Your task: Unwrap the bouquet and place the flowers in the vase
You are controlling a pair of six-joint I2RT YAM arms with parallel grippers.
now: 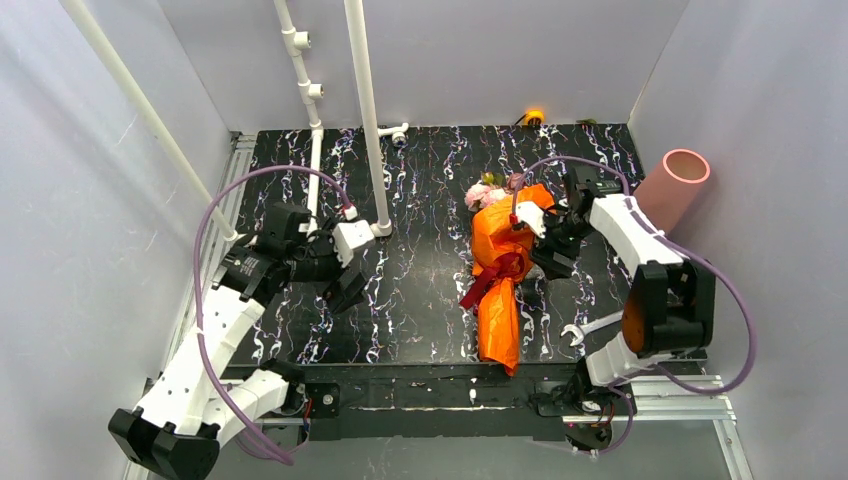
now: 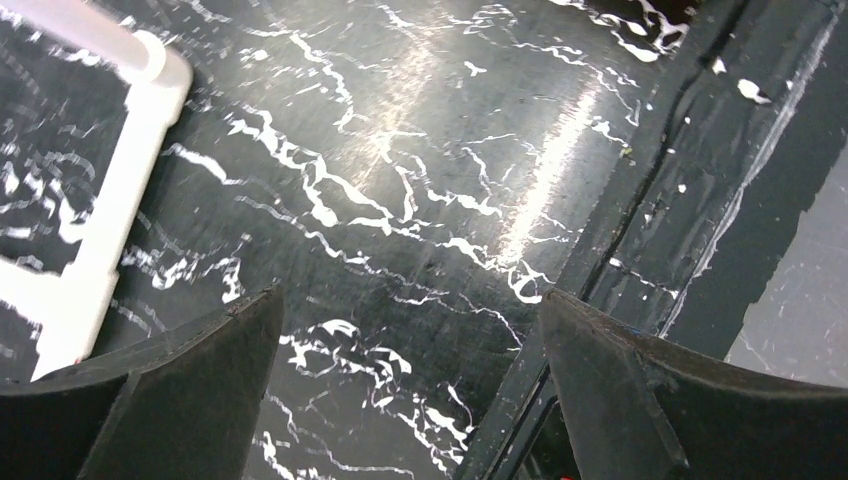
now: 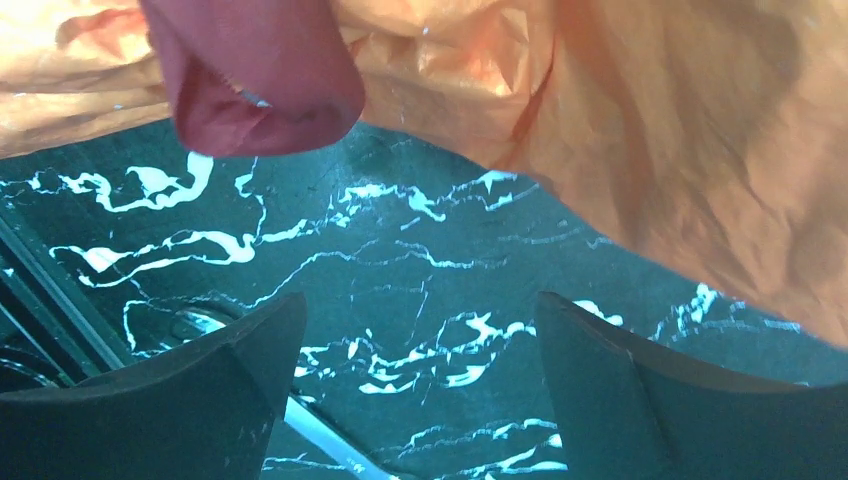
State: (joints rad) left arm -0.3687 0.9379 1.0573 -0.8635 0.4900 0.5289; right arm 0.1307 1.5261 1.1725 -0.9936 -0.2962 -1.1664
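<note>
- We catch only a few flowers (image 1: 487,192) peeking out up top; their stems are buried inside the orange paper of the bouquet (image 1: 498,300).
- The vase (image 1: 678,180) hides its lower end behind the right arm (image 1: 628,232).
- On the right wrist view, the ribbon (image 3: 255,80) runs off the top edge.

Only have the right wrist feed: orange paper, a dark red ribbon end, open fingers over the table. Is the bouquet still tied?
Observer: Yes. In the top view the ribbon is knotted around the middle of the bouquet, which lies flat with its roses toward the far end.
Operator: Where's the vase?
Observer: The vase is by the right wall on the far side, apart from the bouquet, with its open mouth showing.
Operator: Left arm?
Observer: The left gripper is open over bare table near a white pipe, well away from the bouquet.
</note>
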